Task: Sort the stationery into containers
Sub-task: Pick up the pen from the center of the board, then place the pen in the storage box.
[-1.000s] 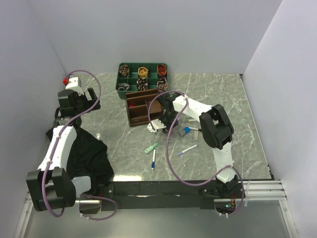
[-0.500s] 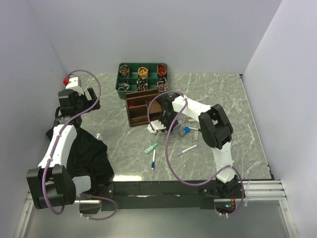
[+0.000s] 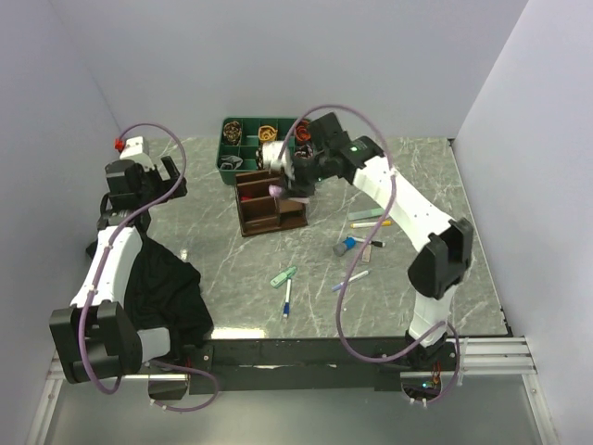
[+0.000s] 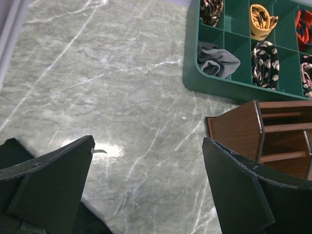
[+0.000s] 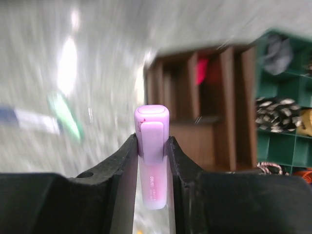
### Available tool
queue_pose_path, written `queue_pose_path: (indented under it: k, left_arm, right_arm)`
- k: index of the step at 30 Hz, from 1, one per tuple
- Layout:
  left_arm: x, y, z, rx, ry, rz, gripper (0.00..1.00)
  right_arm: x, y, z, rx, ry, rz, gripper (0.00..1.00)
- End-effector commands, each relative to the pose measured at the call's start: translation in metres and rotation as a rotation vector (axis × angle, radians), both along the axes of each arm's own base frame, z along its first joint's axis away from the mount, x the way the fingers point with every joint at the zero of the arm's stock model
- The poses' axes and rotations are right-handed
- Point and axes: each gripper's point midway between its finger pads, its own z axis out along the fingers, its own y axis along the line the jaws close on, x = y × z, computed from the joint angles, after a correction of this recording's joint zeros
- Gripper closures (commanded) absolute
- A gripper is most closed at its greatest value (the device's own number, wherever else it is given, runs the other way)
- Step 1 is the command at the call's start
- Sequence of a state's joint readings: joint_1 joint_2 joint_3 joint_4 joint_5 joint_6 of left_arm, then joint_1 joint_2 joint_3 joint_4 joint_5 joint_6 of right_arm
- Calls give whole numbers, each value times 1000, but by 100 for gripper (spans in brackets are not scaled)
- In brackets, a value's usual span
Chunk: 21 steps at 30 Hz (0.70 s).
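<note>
Top external: a second ago the right arm was low on the bench (image 3: 213, 241), in front of the organiser (image 3: 264, 209). It has since lifted, and the right end effector (image 3: 283, 181) now hangs over the organiser's open top. The pink marker (image 3: 276, 190) came up with it.

Right wrist: the fingers are closed most of the way on the pink marker (image 5: 152, 141), which is held at a tilt with its cap proud of the tips. The organiser (image 5: 195, 97) lies just beyond. The view is smeared, so the arm is likely moving. I cannot tell which compartment sits under the marker.

Reading: pick done, transport nearly done. The next step is probably to line up over a tall slot and let go.

The left end effector (image 4: 147, 141) has barely moved. It is spread fully, holds nothing and sits at the far left of the bench, well apart from the stationery.

Count:
- Organiser: one. A red item (image 5: 202, 73) already sits in one compartment.
- Pink marker: one, in the grip.
- Mint-green clip (image 3: 283, 276): one, on the bench.
- Blue pen (image 3: 287, 306): one, near the front.
- White pen (image 3: 350, 280): one.
- Grey-blue cylinder (image 3: 343, 248): one.
- Pale markers (image 3: 369, 215): two or three in a loose group on the right, too small to separate.
- Green tray (image 3: 232, 148) of rolled items: one, behind the organiser.
- Black cloth (image 3: 167, 297): one, front left.

Six or so pieces remain loose.
</note>
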State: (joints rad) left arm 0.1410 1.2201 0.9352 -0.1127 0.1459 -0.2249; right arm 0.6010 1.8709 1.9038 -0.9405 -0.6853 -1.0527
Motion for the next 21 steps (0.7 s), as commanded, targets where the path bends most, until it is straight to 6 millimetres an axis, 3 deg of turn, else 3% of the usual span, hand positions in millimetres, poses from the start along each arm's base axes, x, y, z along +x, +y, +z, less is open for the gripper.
queue_pose_path:
  k: [1, 4, 6, 8, 9, 11, 15, 21]
  left_arm:
    - [12, -3, 25, -29, -58, -17, 1]
    - [14, -2, 20, -26, -31, -9, 1]
    - [17, -1, 19, -20, -19, -11, 1]
    - [17, 0, 13, -15, 5, -4, 0]
    - [18, 2, 15, -7, 6, -2, 1]
    - [19, 4, 10, -1, 21, 4, 1]
    - [21, 7, 6, 18, 35, 9, 1]
    - [26, 9, 1, 26, 48, 11, 0]
  right_arm:
    - [18, 45, 63, 443, 211, -199, 100]
    - [29, 59, 82, 629, 178, -233, 100]
    - [38, 68, 76, 662, 207, -244, 100]
    - [46, 76, 85, 704, 191, -228, 100]
    - [50, 81, 77, 702, 210, -221, 100]
    - [56, 85, 82, 728, 160, -193, 100]
    - [65, 94, 68, 706, 99, -131, 100]
    - [69, 96, 48, 666, 29, -81, 100]
